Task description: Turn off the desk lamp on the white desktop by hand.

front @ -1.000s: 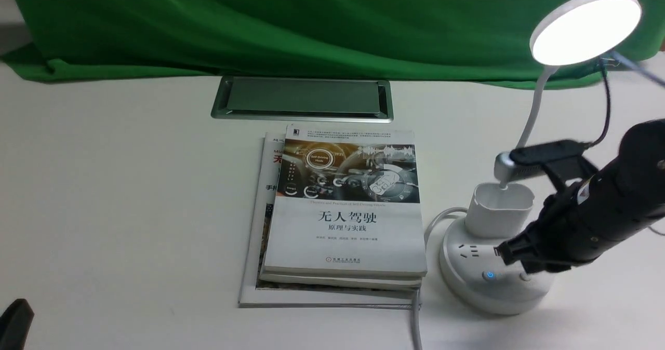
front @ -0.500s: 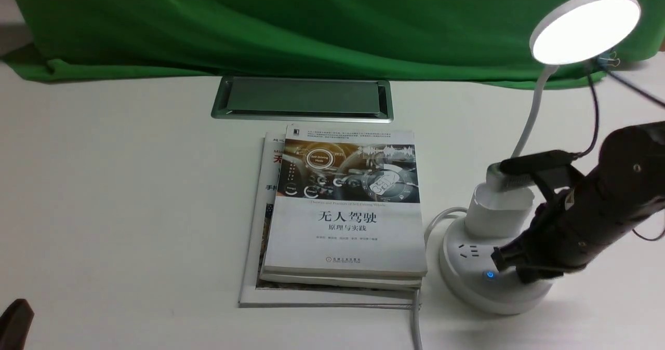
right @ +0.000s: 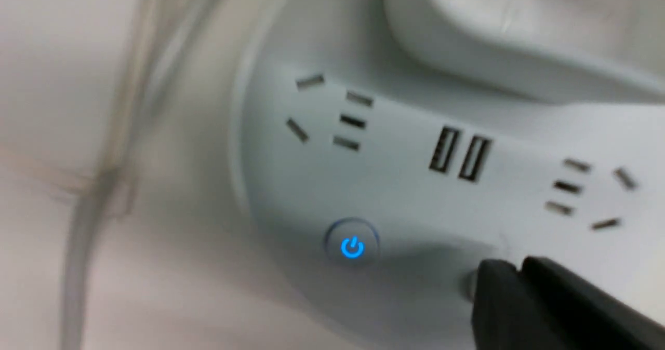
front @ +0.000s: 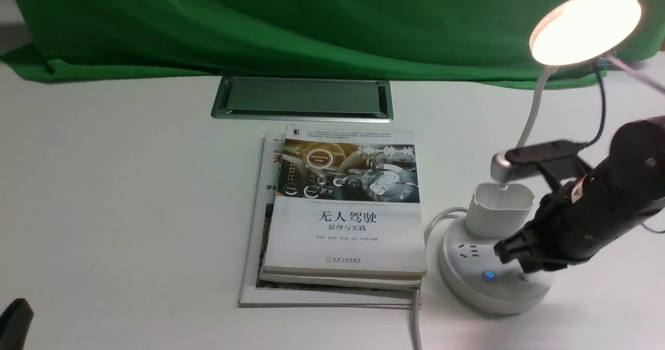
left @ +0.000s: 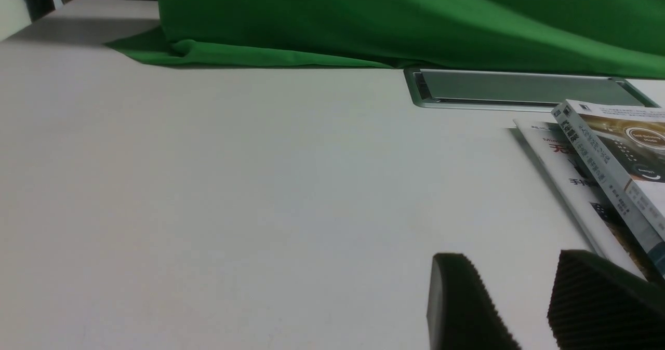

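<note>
The right gripper [front: 511,252] is clenched, fingers pressed together, its tip at the front of the round base [front: 467,293] of the desk lamp [front: 499,220], just beside the blue-lit power button [front: 489,275]. Behind it on the base stands the cup-shaped holder [front: 499,210], where the thin neck [front: 530,116] ends. The lamp stands upright on the right of the white desktop [front: 130,184], just beside stacked books [front: 345,225]. Its neck rises and curves rightward to the glowing disc head [front: 584,28], which faces forward and down. The left gripper [left: 509,267] hovers well above the desktop, fingers parted.
</note>
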You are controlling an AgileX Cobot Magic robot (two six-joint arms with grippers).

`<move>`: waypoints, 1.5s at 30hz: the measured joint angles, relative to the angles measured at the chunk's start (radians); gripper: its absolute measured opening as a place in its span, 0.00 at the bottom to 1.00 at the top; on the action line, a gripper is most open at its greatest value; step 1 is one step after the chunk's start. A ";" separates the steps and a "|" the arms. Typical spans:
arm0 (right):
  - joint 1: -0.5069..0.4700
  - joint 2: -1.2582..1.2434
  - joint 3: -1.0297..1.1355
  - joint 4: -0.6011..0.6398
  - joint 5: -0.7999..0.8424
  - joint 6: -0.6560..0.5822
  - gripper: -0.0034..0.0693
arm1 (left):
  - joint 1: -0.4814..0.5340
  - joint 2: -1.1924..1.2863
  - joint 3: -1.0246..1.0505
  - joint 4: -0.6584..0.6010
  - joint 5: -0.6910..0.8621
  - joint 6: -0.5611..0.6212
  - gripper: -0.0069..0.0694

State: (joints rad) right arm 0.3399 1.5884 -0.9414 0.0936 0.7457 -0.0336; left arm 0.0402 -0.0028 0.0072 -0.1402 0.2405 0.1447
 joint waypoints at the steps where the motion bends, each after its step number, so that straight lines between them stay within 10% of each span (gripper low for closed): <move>1: 0.000 -0.021 0.000 0.000 0.000 0.000 0.11 | 0.000 0.000 0.000 0.000 0.000 0.000 0.41; 29: 0.000 0.081 -0.005 -0.003 -0.004 0.000 0.12 | 0.000 0.000 0.000 0.000 0.000 0.000 0.41; 45: 0.000 -0.508 0.192 -0.003 0.037 0.003 0.12 | 0.000 0.000 0.000 0.000 0.000 0.000 0.41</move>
State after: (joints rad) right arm 0.3399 1.0808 -0.7489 0.0910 0.7824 -0.0304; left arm 0.0402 -0.0028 0.0072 -0.1402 0.2405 0.1447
